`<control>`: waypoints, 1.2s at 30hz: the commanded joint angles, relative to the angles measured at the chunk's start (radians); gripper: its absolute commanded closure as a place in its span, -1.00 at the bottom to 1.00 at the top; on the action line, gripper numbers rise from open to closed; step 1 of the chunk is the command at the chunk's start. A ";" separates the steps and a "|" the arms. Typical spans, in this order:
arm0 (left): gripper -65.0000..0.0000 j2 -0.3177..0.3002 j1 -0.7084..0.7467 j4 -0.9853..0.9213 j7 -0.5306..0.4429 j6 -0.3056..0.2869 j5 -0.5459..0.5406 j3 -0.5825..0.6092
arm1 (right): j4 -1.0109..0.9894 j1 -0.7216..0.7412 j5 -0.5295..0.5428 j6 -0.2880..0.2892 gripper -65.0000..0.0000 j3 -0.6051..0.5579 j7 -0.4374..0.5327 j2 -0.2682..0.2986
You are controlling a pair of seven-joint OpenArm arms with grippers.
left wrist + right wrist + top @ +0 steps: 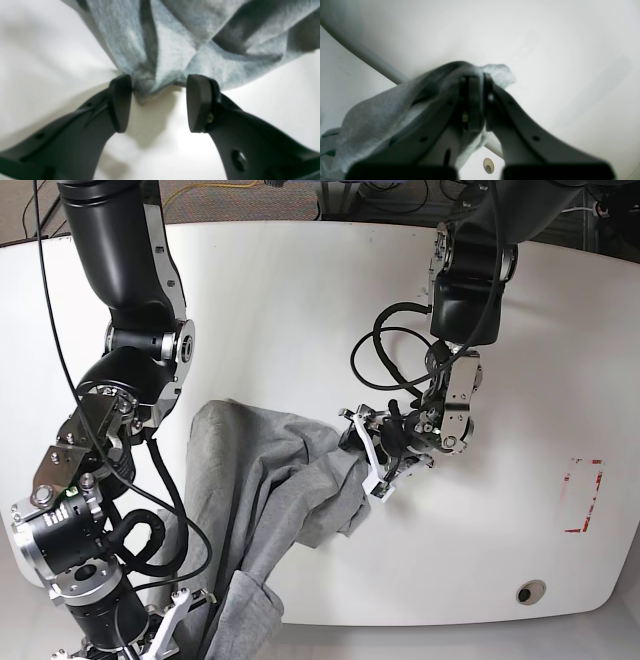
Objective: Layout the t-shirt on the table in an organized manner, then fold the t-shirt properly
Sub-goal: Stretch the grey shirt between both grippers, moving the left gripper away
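Nearest to you, high above the front edge of the counter (300,300), your right pincer (481,82) was clenched on a bunch of the grey t-shirt (270,480), with a tuft of fabric poking out past the tips in the right wrist view. From there the cloth came down onto the counter and lay crumpled across the white top. A round grommet hole (530,591) sat near the front edge on the far side from that arm, and a small red-outlined rectangle (583,495) lay just beyond it.

Further in, towards the middle of the counter, your left pincer (158,102) stood with its jaws apart at the shirt's other end. A fold of the grey fabric hung down between the pads; it touched the pad on that view's left, while the opposite pad stood clear of it, so nothing was gripped there. The shirt lay bunched and wrinkled between the two arms, not spread flat.
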 commanded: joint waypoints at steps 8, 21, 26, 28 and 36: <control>0.96 -0.003 -0.055 -0.117 -0.062 -0.008 -0.012 0.052 | 0.014 0.036 0.006 -0.009 1.00 0.003 0.026 0.003; 0.97 -0.003 0.025 0.205 0.022 -0.008 -0.012 -0.091 | 0.014 0.021 -0.001 -0.009 1.00 0.005 0.026 0.009; 0.97 -0.024 0.075 0.475 0.096 -0.005 -0.009 -0.096 | 0.015 0.015 -0.003 -0.009 1.00 0.011 0.026 0.018; 0.97 -0.038 0.092 0.566 0.128 -0.003 -0.009 -0.103 | 0.015 0.013 -0.001 -0.009 1.00 0.010 0.026 0.027; 0.97 -0.075 0.104 0.856 0.263 -0.008 -0.010 -0.191 | 0.015 0.000 -0.003 -0.009 1.00 0.013 0.026 0.037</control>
